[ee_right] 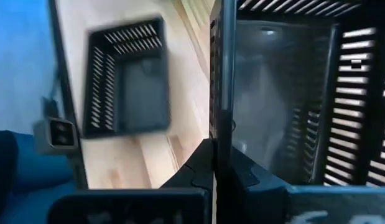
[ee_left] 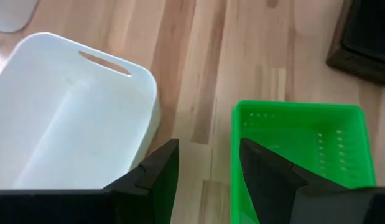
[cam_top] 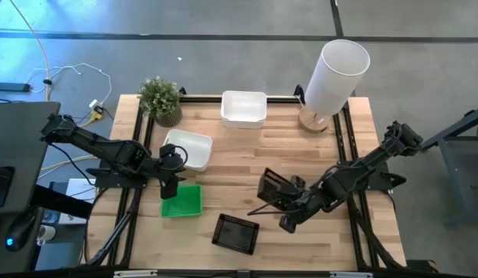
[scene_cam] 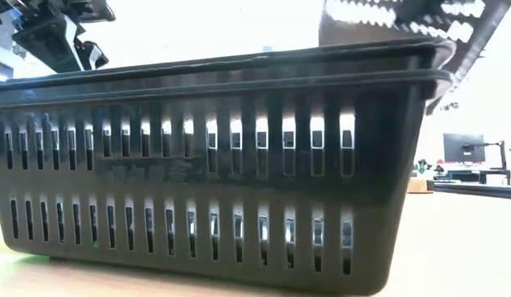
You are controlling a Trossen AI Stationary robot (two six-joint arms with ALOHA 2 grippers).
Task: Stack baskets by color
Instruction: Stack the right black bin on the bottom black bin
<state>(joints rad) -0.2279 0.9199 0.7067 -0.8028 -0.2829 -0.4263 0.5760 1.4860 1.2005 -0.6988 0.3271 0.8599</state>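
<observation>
Gripping a black basket (cam_top: 274, 188) wall, right fingers (ee_right: 215, 163) clamped; left fingers (ee_left: 161, 171) apart above green basket (cam_top: 181, 201).

Two dark jointed arms, black claws

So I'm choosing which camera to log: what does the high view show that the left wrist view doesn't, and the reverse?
Only the high view shows the right gripper shut on a black basket, the whole white basket at the table's far edge, the plant and the white cylinder.

Only the left wrist view shows the gap between the left gripper's fingers close up.

Both show the green basket and the nearer white basket.
</observation>
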